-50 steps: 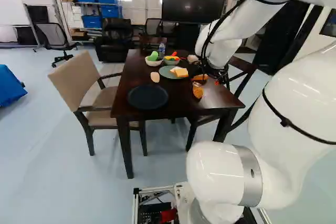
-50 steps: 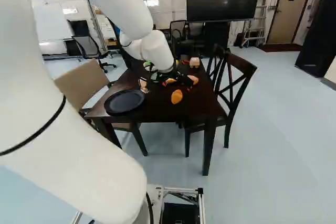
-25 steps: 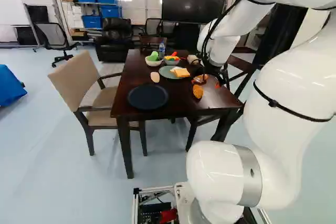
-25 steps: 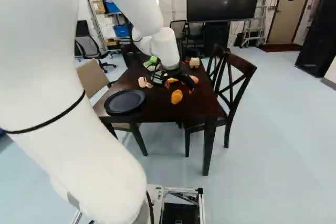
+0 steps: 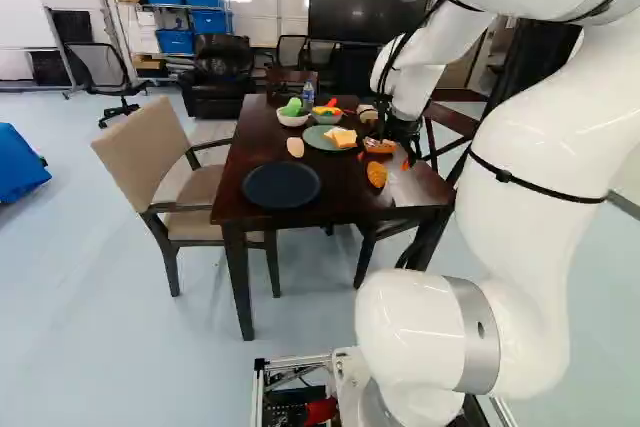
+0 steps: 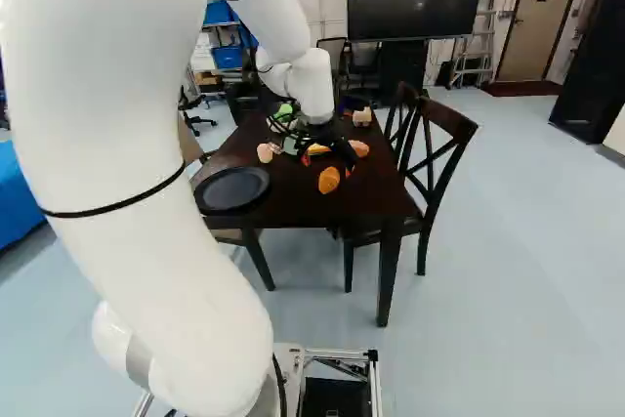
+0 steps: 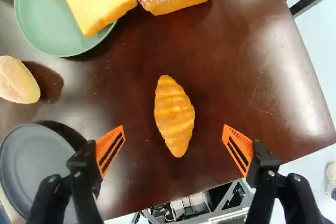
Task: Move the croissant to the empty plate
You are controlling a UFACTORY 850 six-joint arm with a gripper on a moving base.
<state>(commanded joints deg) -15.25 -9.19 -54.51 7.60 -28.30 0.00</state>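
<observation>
My gripper (image 6: 328, 165), one: fingers spread wide, over dark table (image 7: 210, 66). Croissant (image 7: 175, 116), one: on table, just ahead of gap between fingertips. Dark plate (image 7: 31, 156), one: near table edge.

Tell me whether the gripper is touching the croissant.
Apart. The wrist view shows the gripper open, with bare table visible between the croissant and the orange pads on both sides.

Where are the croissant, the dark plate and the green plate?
Croissant (image 7: 175, 116): wrist view, its middle.
Dark plate (image 5: 282, 185): left base view, its bare middle.
Green plate (image 7: 46, 23): wrist view, bare surface.
</observation>
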